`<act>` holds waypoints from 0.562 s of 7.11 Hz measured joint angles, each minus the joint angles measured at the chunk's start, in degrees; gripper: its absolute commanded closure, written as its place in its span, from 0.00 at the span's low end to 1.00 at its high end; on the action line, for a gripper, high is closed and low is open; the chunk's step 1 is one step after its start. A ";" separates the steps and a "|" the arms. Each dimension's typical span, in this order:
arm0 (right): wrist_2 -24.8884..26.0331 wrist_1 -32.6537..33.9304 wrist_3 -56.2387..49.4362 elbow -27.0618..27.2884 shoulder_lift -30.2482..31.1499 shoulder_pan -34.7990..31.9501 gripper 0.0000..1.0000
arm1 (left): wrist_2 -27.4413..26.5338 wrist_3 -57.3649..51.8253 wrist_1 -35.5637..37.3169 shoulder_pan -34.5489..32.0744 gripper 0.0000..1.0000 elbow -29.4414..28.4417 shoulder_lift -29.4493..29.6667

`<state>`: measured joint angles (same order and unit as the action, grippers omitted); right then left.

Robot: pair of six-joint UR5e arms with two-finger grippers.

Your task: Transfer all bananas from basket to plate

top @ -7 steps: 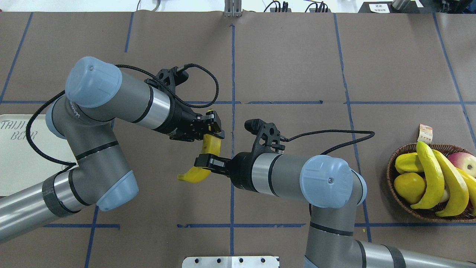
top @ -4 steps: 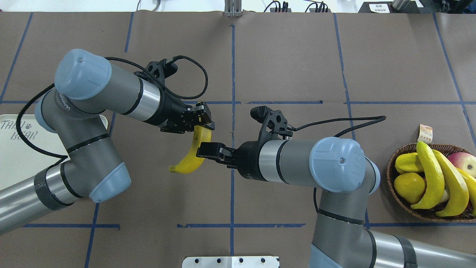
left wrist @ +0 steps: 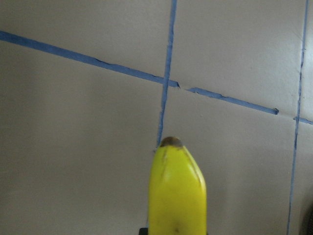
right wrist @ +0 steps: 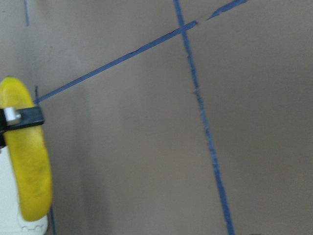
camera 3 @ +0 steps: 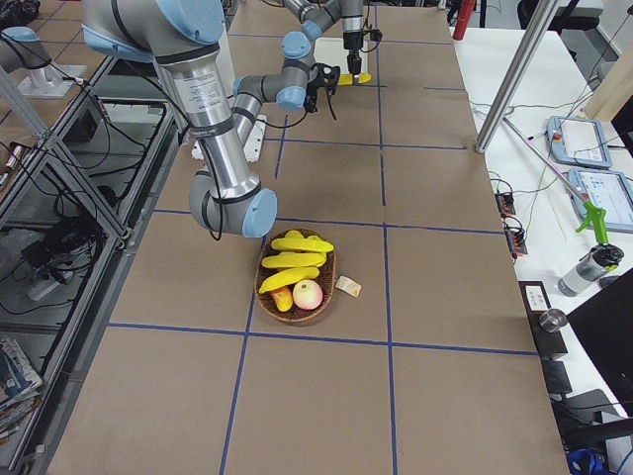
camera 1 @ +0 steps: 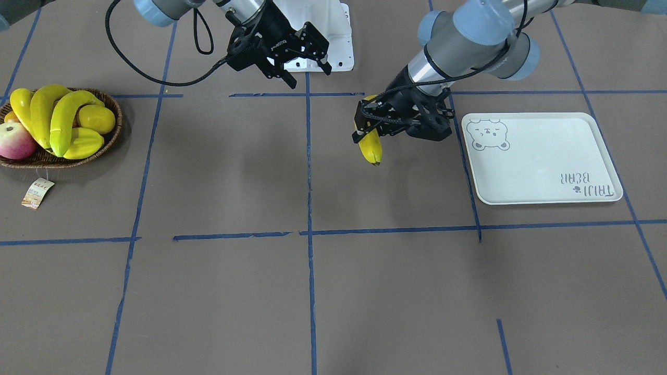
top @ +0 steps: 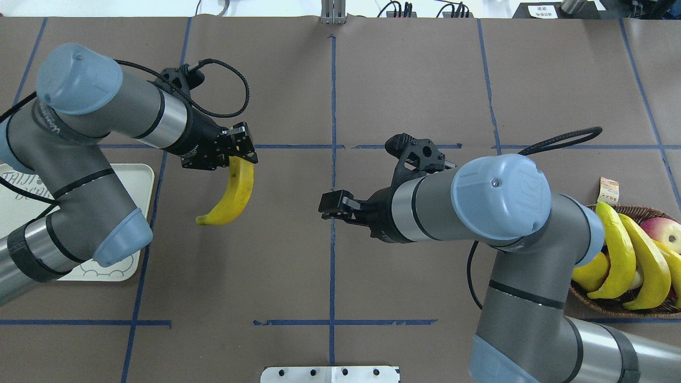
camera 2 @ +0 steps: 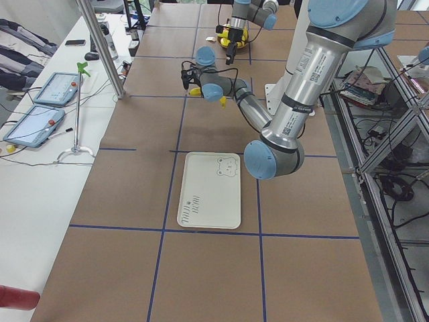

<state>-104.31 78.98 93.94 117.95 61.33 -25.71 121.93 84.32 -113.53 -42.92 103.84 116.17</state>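
My left gripper [top: 242,154] is shut on the top end of a yellow banana [top: 231,194], which hangs above the table just right of the plate [top: 135,181]. The front-facing view shows the same gripper [camera 1: 365,125], banana [camera 1: 370,147] and cream bear-print plate [camera 1: 542,156]. The banana's tip shows low in the left wrist view [left wrist: 177,191]. My right gripper [top: 329,205] is open and empty near the table's centre line, seen also from the front [camera 1: 307,67]. More bananas [top: 620,250] lie in the wicker basket [top: 617,308] at the far right.
The basket [camera 1: 62,159] also holds an apple [camera 1: 15,140], a starfruit [camera 1: 83,143] and a round yellow fruit [camera 1: 96,119]. A paper tag [camera 1: 37,191] lies beside it. A white mounting plate [top: 330,374] sits at the robot's edge. My left arm overhangs part of the plate.
My right gripper has let go of the banana and drawn back to the right. My left gripper has carried the banana left, toward the plate.
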 measured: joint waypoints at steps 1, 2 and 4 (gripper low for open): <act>-3.67 5.93 -1.92 0.99 0.12 -2.78 0.00 | -0.06 -4.27 4.97 -0.77 1.00 2.43 -1.02; -7.28 11.47 -4.88 1.97 0.40 -5.73 0.00 | -0.81 -9.02 11.54 -1.43 1.00 5.93 -2.58; -10.02 23.96 -13.59 6.26 1.60 -9.11 0.00 | -3.99 -17.76 29.94 -2.07 1.00 14.99 -6.93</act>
<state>-114.33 102.93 80.35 124.21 62.92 -34.82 117.94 66.56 -83.59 -44.99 118.83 109.25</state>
